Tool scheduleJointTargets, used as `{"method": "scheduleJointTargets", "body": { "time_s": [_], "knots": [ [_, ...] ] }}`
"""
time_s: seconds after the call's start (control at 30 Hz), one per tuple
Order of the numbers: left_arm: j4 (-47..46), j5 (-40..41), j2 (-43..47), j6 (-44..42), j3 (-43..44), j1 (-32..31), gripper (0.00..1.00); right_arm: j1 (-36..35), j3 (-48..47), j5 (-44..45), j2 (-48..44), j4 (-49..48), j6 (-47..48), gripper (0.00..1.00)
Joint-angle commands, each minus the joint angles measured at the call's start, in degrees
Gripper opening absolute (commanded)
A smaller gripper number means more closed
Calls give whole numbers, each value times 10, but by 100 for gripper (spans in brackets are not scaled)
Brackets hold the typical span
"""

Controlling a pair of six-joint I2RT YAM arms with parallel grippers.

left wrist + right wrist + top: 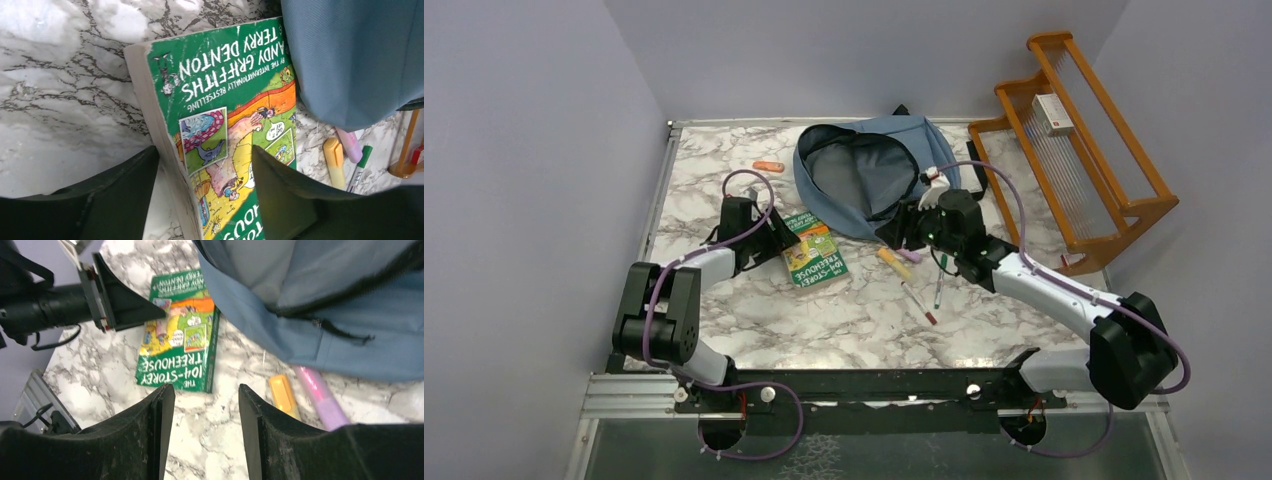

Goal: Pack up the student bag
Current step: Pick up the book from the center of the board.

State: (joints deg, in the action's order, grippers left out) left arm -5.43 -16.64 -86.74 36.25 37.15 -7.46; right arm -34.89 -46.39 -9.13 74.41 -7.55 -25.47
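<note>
Left wrist view: my left end effector [204, 150] is spread, fingers straddling the spine edge of the book [225, 100], which lies flat on the surface [724, 165]; nothing pinched yet. Best to drop low, catch the spine side and close firmly so the pages don't fan. My right end effector [206, 390] is spread and empty. The bag [864, 170] is slate-blue, soft and slumped at the far middle, zip open, grey lining showing, its lip at the book's far corner.
</note>
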Motion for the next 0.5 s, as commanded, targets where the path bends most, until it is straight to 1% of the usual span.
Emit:
{"method": "scheduleJointTargets", "body": {
  "time_s": [0.0,0.13,0.33,0.37,0.43,0.47],
  "knots": [
    [15,-7,-37,1,-10,-9,62,-3,41,-4,-12,-27,-42,55],
    [16,-8,-34,-4,-17,-10,47,-3,63,-14,7,-43,-70,55],
    [-2,-20,-34,3,-50,-10,22,-3,63,-56,85,-80,-116,57],
    [-6,-21,-33,6,-57,-10,17,-4,62,-65,100,-88,-124,57],
    [-11,-23,-32,16,-71,-10,4,-4,57,-83,128,-104,-137,58],
    [-12,-23,-31,19,-77,-10,0,-3,53,-92,141,-108,-142,59]
  ]
}}
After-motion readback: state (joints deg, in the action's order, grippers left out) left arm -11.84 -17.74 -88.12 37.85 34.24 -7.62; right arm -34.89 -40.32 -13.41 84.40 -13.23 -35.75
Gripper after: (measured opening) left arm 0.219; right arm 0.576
